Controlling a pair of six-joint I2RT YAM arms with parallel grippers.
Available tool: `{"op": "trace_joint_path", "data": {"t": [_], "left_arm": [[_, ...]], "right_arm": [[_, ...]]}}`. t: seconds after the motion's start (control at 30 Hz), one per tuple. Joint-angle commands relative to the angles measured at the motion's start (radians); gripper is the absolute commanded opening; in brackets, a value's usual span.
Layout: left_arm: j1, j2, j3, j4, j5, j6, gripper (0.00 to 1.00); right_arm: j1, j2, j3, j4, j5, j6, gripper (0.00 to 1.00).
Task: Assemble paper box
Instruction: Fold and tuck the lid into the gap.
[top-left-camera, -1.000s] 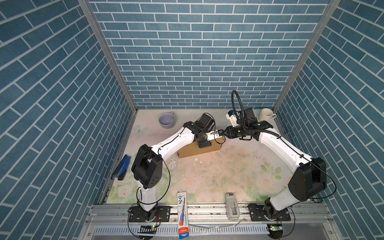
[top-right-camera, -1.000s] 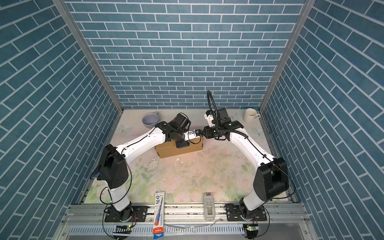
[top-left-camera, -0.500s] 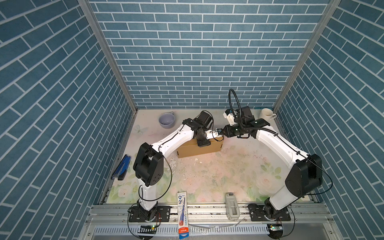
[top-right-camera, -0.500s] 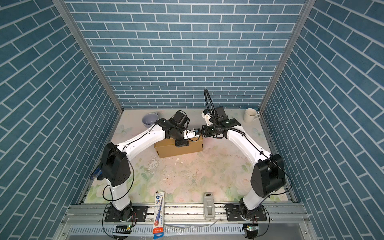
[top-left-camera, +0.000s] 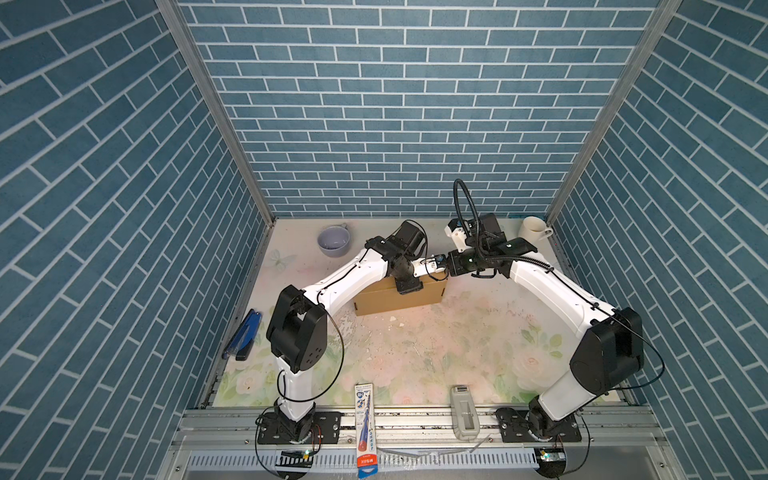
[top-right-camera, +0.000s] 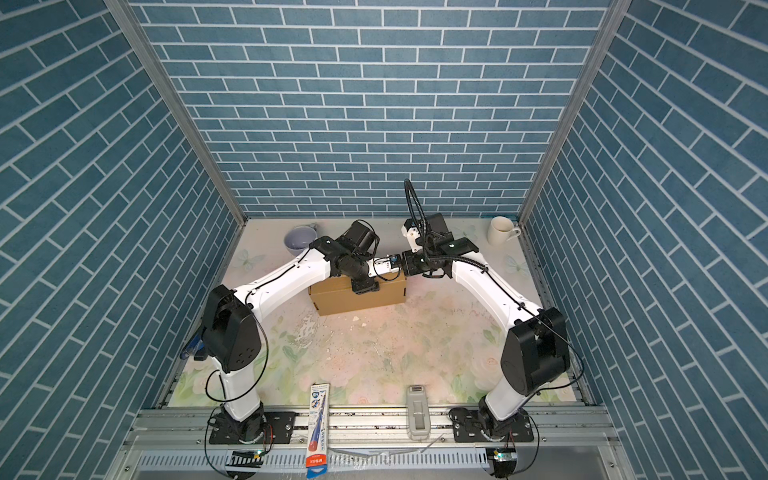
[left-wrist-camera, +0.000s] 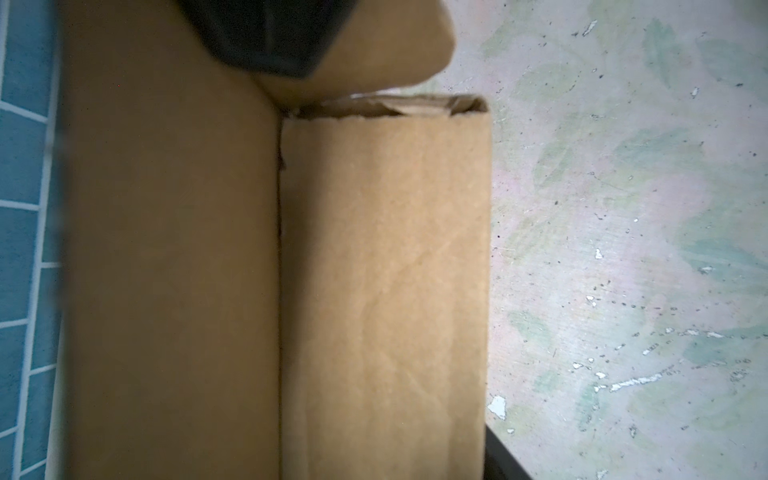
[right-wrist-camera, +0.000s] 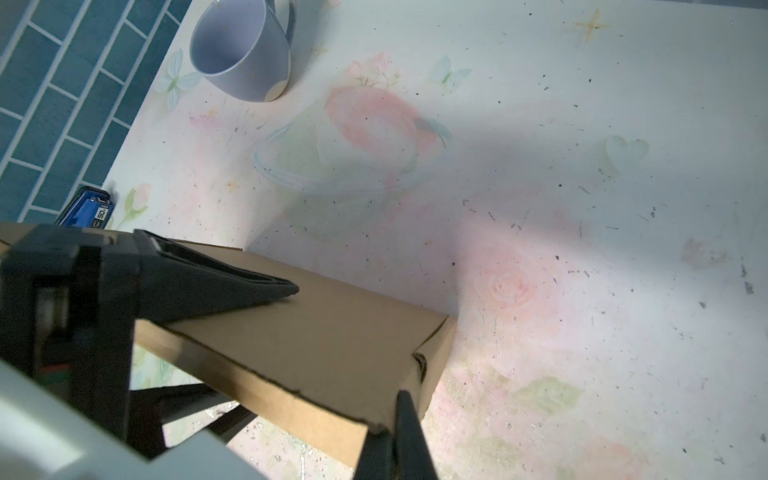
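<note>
My right end effector (right-wrist-camera: 400, 401) is pressed together, its tips at a top corner of the box's (right-wrist-camera: 332, 332) right end. My left end effector (right-wrist-camera: 277, 350) is spread over the box's front top edge, with one finger (right-wrist-camera: 216, 286) lying on the lid and the other low outside the front wall. The box stands on the bench (top-left-camera: 436, 353), lid down. A grey mug (top-left-camera: 333, 241) sits behind the box's left end.
</note>
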Motion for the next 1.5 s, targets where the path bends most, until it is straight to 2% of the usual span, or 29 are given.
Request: {"op": "trace_joint_path", "data": {"t": [0.0, 0.63, 1.03, 1.27, 1.37, 1.47], "left_arm": [[0.005, 0.01, 0.016, -0.031, 0.009, -0.032, 0.62], [0.028, -0.09, -0.001, -0.048, -0.018, -0.1, 0.7], [0.035, -0.182, 0.015, -0.053, -0.023, -0.163, 0.71], [0.038, -0.321, -0.014, -0.094, -0.2, -0.322, 0.69], [0.05, -0.415, -0.071, -0.119, -0.278, -0.426, 0.66], [0.082, -0.518, -0.144, -0.146, -0.302, -0.529, 0.62]], "right_arm": [[0.009, 0.005, 0.03, -0.019, 0.007, 0.013, 0.01], [0.009, 0.026, 0.059, -0.041, -0.003, 0.026, 0.0], [0.01, 0.036, 0.074, -0.058, 0.0, 0.027, 0.0], [0.01, 0.039, 0.078, -0.064, 0.004, 0.036, 0.0], [0.011, 0.037, 0.078, -0.065, 0.01, 0.04, 0.0], [0.014, 0.034, 0.08, -0.067, 0.01, 0.042, 0.0]]}}
